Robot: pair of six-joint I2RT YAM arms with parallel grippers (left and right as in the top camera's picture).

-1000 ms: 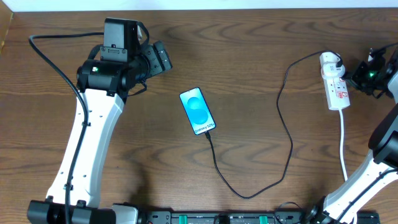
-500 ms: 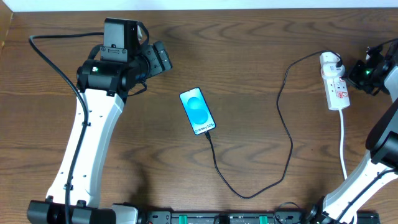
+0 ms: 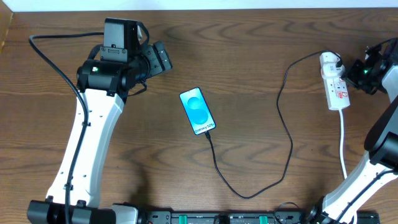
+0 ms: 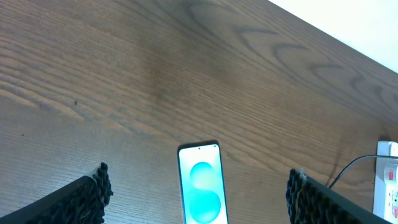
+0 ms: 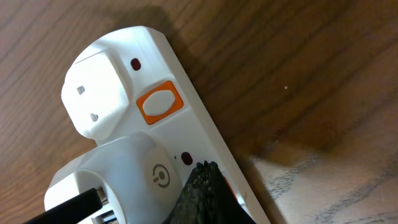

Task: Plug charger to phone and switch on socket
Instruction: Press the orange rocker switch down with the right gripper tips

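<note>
The right fingers (image 5: 203, 186) show as 1 dark tip, so they look pressed together. They sit over the socket (image 5: 189, 134), just beside the white plug of the charger (image 5: 134, 180). A tip landing off the switch could skid the light strip across the counter (image 3: 261, 37) or press the orange switch (image 5: 160, 102) of the other outlet. The left fingers (image 4: 87, 200) hang wide apart above the phone (image 3: 198, 112). Its white band seems to read "Galaxy S25".
</note>
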